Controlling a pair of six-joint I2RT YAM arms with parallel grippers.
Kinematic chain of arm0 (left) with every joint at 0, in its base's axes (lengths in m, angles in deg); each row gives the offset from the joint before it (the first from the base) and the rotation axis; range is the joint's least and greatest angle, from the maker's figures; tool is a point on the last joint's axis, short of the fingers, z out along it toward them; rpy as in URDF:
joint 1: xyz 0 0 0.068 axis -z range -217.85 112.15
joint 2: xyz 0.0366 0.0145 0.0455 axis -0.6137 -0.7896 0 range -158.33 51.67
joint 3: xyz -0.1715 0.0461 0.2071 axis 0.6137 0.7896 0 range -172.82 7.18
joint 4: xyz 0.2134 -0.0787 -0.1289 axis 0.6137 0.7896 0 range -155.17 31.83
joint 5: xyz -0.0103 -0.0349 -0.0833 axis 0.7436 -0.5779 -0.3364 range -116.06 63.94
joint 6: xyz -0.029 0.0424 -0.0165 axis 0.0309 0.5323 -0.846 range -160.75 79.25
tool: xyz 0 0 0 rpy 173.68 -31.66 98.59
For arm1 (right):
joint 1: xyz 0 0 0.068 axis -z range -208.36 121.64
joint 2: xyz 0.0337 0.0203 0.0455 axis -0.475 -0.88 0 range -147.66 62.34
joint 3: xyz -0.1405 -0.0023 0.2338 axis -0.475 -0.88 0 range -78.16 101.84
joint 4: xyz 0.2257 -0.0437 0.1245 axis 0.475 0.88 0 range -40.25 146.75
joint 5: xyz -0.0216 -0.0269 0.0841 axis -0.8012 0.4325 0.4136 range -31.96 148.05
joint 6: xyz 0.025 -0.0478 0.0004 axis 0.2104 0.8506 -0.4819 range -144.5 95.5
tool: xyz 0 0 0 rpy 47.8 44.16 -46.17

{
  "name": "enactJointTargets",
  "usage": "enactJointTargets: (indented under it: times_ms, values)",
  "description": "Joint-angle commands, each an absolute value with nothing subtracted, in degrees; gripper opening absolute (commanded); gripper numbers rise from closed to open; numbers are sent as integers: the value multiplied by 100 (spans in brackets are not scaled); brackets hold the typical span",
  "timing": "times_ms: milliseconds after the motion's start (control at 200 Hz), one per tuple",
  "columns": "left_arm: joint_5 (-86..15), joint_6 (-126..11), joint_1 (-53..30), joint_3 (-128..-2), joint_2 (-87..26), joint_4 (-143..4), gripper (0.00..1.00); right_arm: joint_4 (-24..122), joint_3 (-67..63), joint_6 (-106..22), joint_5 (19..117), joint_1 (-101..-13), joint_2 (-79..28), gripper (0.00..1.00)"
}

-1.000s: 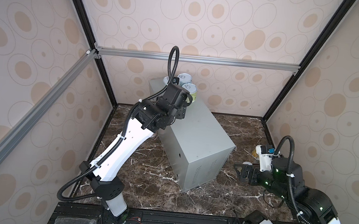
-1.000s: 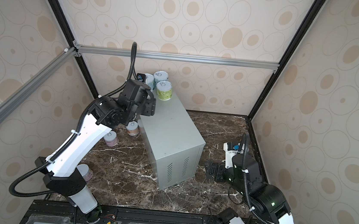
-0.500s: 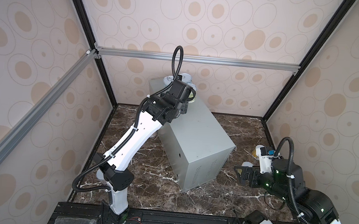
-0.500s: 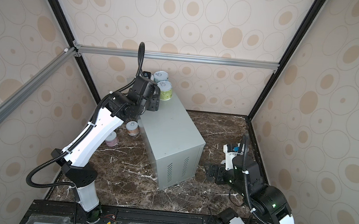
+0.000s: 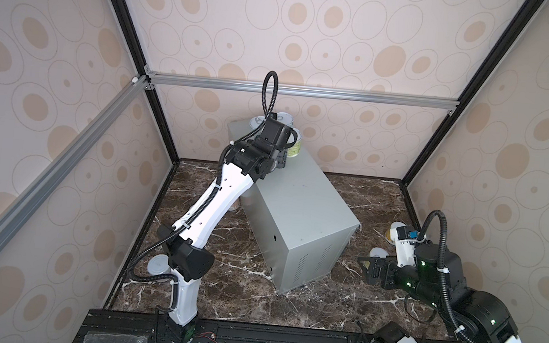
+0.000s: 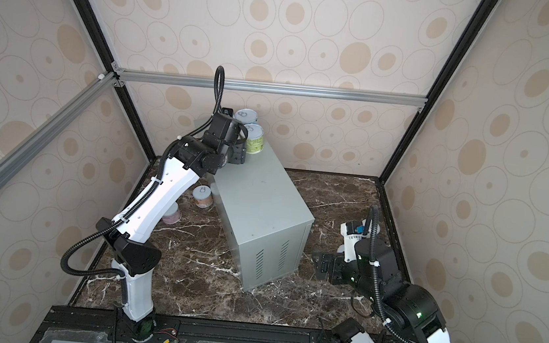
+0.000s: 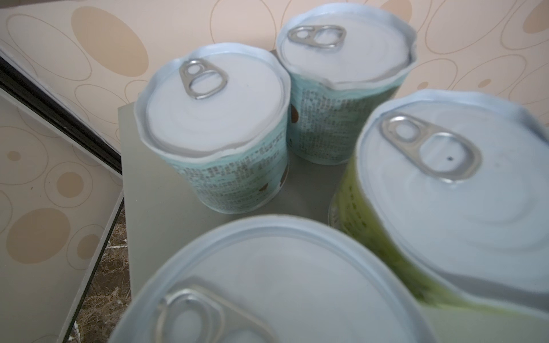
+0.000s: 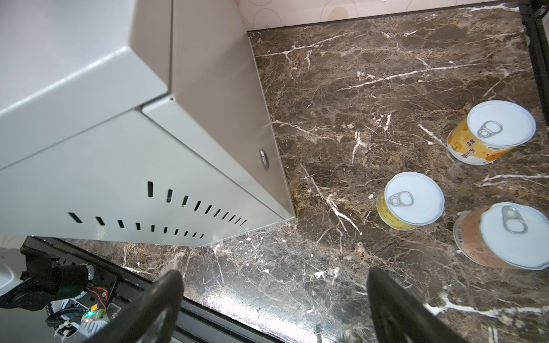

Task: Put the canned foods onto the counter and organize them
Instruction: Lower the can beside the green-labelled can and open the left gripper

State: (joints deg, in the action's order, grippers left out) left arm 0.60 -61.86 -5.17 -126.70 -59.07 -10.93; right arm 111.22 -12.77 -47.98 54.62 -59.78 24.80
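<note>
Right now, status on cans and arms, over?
Left pincer grips a can at the counter far end, beside two teal cans, one green can. Right pincer open, empty. Yellow can nearest it on marble; nothing blocking.

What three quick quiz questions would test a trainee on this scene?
1. True or false: the right tool grips a can.
2. How many cans stand on the marble in the right wrist view?
3. On the counter, beside the two teal cans, stands another can. Its label is: A green, B pink, C orange.
Key: 1 false, its jaws stand open and empty; 2 three; 3 A.
</note>
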Motion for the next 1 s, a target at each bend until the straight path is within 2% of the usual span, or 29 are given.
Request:
enactJointTargets:
  times_ms: [0, 610, 995]
  values:
    - [60, -6036, -629, -12968, -5940, -1363, 78, 11207, -1312, -4817, 5444, -5965, 2490, 99]
    - [-50, -5843, -666, -12861, -5756, -1586, 90, 11286, -1163, -4988, 5424, -5969, 2472, 99]
    - [-49, -5926, -665, -12556, -4855, -1612, 88, 11477, -755, -5008, 5325, -5965, 2376, 99]
